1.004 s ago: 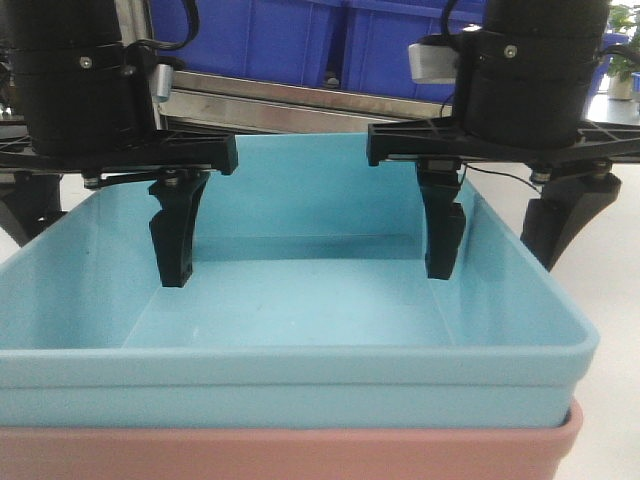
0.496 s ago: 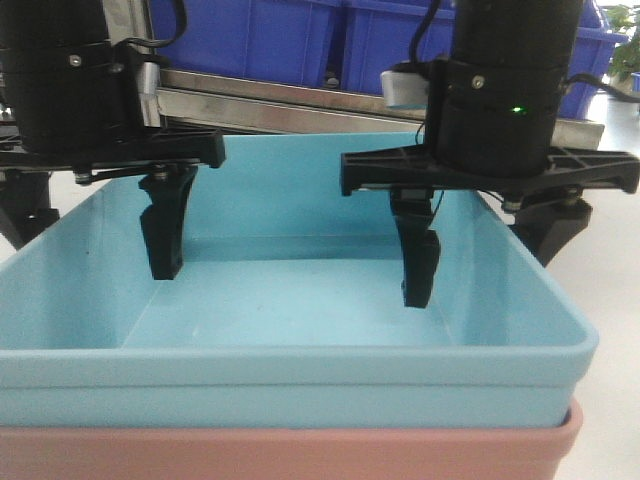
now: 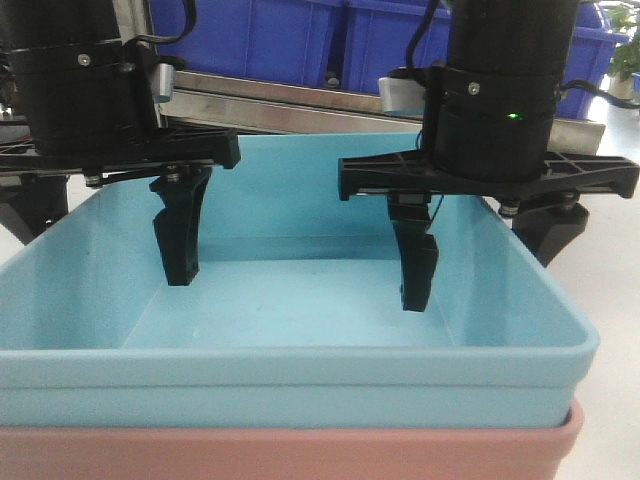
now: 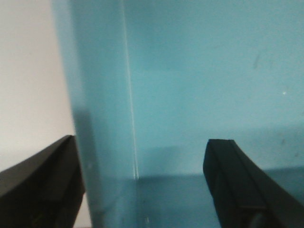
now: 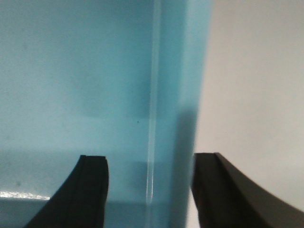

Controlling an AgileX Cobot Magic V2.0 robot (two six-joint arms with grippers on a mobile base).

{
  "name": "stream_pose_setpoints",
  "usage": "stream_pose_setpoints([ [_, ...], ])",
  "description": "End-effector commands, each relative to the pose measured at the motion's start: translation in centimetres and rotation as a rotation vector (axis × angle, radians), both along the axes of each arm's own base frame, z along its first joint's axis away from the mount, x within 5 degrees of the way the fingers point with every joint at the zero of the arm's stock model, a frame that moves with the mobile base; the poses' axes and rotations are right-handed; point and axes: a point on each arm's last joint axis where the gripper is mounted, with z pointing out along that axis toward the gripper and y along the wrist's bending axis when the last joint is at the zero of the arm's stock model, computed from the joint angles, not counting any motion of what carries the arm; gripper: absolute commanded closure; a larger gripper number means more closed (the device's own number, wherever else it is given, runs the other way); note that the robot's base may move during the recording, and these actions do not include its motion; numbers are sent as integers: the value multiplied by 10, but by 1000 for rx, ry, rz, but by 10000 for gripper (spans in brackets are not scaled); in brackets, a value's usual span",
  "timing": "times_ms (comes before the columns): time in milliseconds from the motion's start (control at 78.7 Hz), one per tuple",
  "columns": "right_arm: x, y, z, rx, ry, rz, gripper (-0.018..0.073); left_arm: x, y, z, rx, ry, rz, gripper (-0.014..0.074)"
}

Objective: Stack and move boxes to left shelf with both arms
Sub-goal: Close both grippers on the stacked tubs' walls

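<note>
Both spread: left claw, right claw straddling blue box walls.

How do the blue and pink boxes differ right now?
Colour: the blue box is sky blue, the pink box salmon. Position: the blue box sits nested on top, interior visible; the pink box lies underneath, only its rim showing. Shared: rounded rims, similar width.

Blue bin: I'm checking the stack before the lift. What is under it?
The pink bin sits under the blue bin; only its front rim shows, and the rest is covered. What the stack rests on cannot be seen.
</note>
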Motion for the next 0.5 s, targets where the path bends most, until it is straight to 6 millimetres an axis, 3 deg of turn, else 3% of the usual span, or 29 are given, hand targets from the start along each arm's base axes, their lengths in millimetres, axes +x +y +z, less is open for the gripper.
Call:
stream_pose_setpoints([
  [0, 2, 0, 23, 40, -73, 5, 114, -3, 0, 20, -41, -52, -2, 245],
  [140, 3, 1, 26, 44, -79, 5, 114, -2, -1, 20, -41, -56, -1, 283],
  [483, 6, 1, 37, 30, -91, 15, 114, -5, 1, 12, -30, -41, 7, 284],
])
